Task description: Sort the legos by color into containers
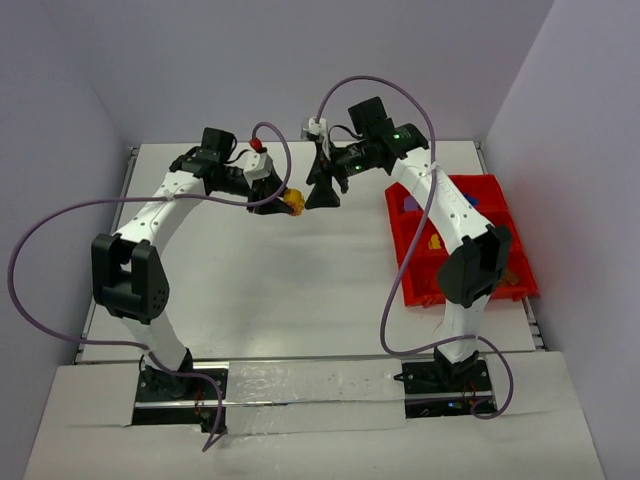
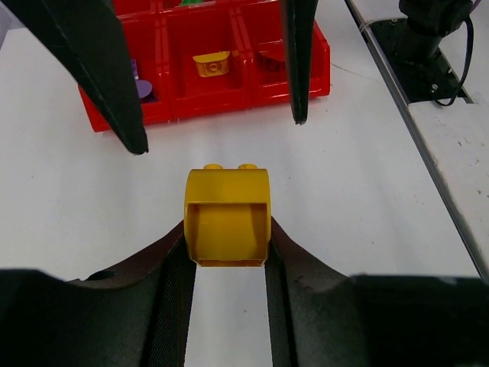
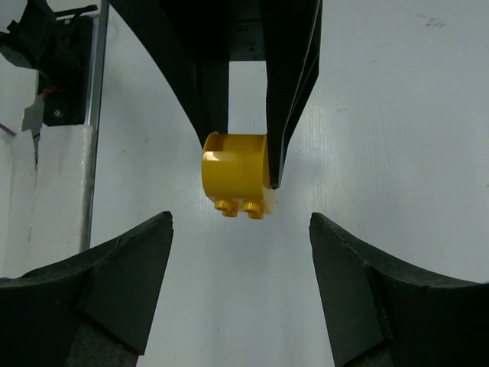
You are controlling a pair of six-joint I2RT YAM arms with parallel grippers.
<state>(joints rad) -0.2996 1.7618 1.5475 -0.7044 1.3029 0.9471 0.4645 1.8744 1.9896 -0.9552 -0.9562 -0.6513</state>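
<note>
A yellow-orange lego (image 1: 293, 201) with four studs hangs above the table, pinched between the fingers of my left gripper (image 2: 228, 237), which is shut on it. In the left wrist view the lego (image 2: 227, 218) shows its hollow underside. My right gripper (image 1: 322, 195) faces it from the right, open, its fingertips (image 2: 137, 145) just short of the brick. In the right wrist view the lego (image 3: 233, 172) sits ahead of my open right gripper (image 3: 241, 222), with nothing between the jaws. The red containers tray (image 1: 520, 270) lies at the right and holds a yellow lego (image 2: 212, 63) and a purple lego (image 2: 141, 84).
The tray's near wall (image 2: 229, 99) lies beyond both grippers in the left wrist view. The right arm's base (image 2: 435, 38) and a metal rail stand at the table's near edge. Purple cables loop above both arms. Grey walls enclose the table.
</note>
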